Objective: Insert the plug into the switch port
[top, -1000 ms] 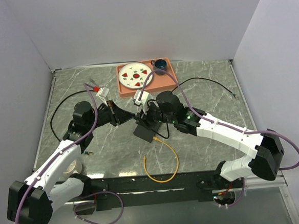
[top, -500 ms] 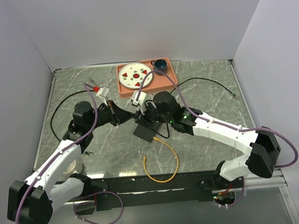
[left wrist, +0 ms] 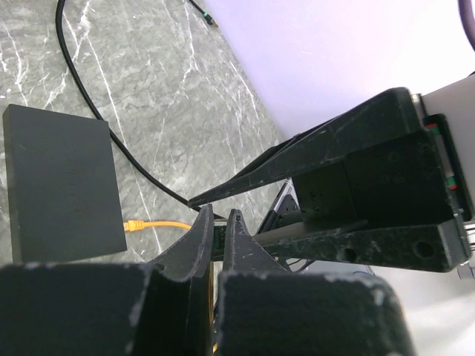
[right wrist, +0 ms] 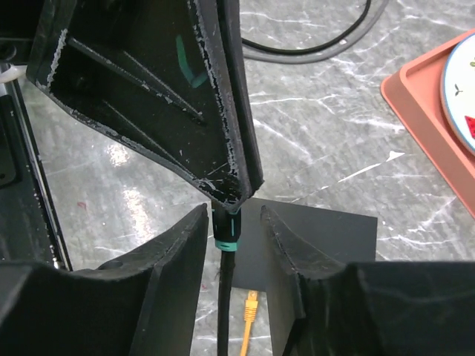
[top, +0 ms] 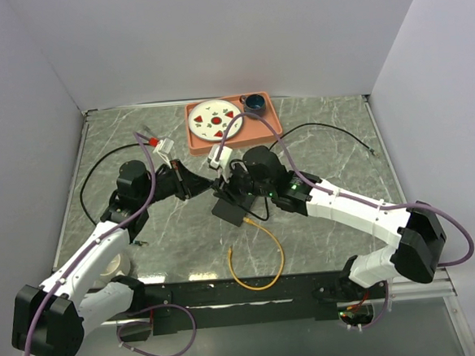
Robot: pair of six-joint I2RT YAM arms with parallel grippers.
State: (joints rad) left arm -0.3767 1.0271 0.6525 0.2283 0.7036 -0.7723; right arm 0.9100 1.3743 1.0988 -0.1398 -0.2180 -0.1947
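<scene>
My left hand [left wrist: 217,216] was clenched on the black cable [right wrist: 224,297] beside the switch [right wrist: 326,245]; my right hand [right wrist: 232,215] stood released around that cable. Its plug seemed not yet inserted.

Between the fingers of the right gripper [right wrist: 231,222], the gap is taken by a black cable [right wrist: 224,297]. Straight ahead, passage is blocked by the left gripper [left wrist: 220,221]. Below, descent is limited by the black switch box [right wrist: 323,241].
</scene>
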